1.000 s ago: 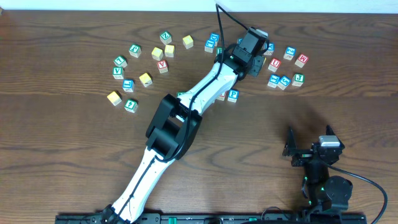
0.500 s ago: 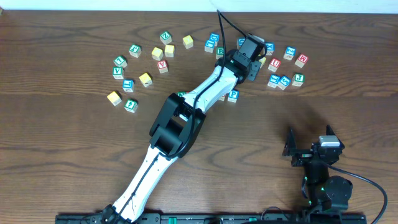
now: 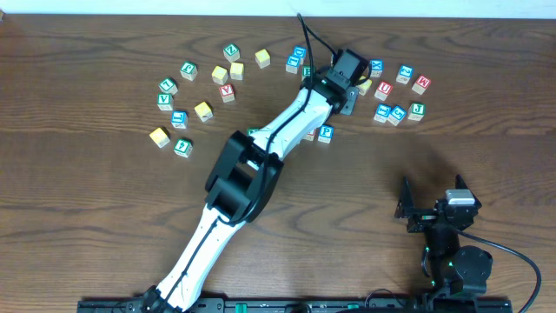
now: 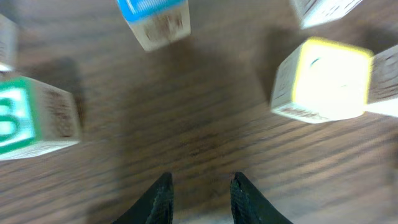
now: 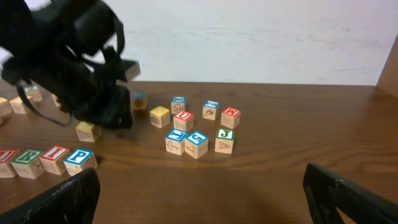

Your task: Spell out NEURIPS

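My left gripper [image 3: 347, 71] hovers over the cube cluster at the back right of the table. In the left wrist view its fingers [image 4: 200, 186] stand a little apart with only bare wood between them. A yellow-topped cube [image 4: 326, 78] lies ahead to the right, a green-lettered cube [image 4: 31, 118] to the left and a blue-topped cube [image 4: 155, 18] straight ahead. The row of cubes shows a green R [image 5: 28, 163], a red I [image 5: 55, 157] and a blue P [image 5: 79, 160] [image 3: 326, 133]; the left arm hides the others from overhead. My right gripper [image 3: 433, 211] rests open at the front right.
More letter cubes lie right of the left gripper: a red-lettered one [image 3: 384, 88], a green J [image 3: 417, 109] and blue ones [image 3: 396, 113]. Several other cubes are scattered at the back left [image 3: 203, 110]. The left arm [image 3: 252, 165] stretches diagonally across the table.
The left wrist has shifted slightly to the left over the cluster. The right arm has not moved.
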`<move>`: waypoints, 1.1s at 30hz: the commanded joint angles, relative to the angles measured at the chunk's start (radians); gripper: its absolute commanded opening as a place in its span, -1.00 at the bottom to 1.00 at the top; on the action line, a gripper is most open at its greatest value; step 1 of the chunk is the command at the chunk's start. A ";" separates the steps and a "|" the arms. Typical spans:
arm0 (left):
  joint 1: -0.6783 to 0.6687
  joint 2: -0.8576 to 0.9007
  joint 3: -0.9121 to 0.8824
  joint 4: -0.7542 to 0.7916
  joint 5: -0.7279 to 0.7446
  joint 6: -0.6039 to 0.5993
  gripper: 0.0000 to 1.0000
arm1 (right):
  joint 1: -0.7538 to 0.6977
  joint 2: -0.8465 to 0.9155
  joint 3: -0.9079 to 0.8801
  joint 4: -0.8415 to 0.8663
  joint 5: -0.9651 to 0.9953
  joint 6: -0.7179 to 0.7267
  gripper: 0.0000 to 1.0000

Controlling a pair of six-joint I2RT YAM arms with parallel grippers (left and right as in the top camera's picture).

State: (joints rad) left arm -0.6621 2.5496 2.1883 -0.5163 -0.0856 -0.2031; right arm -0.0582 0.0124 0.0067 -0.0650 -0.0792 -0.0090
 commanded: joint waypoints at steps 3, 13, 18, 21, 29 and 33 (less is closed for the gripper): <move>0.012 -0.182 0.010 -0.051 -0.021 -0.019 -0.39 | -0.006 -0.006 -0.001 -0.003 -0.005 0.008 0.99; 0.077 -0.227 -0.021 -0.238 -0.020 -0.059 -0.27 | -0.006 -0.006 -0.001 -0.003 -0.005 0.008 0.99; 0.085 -0.215 -0.042 -0.235 -0.020 -0.065 -0.04 | -0.006 -0.006 -0.001 -0.003 -0.005 0.008 0.98; 0.080 -0.193 -0.042 -0.235 -0.019 -0.065 -0.02 | -0.006 -0.006 -0.001 -0.003 -0.005 0.008 0.99; 0.078 -0.123 -0.042 -0.231 -0.020 -0.065 0.33 | -0.006 -0.006 -0.001 -0.003 -0.005 0.008 0.98; 0.080 -0.099 -0.042 -0.218 -0.020 -0.065 0.43 | -0.006 -0.006 -0.001 -0.003 -0.005 0.008 0.99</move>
State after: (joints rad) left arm -0.5869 2.4317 2.1536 -0.7383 -0.0921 -0.2657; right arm -0.0578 0.0124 0.0067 -0.0650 -0.0792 -0.0090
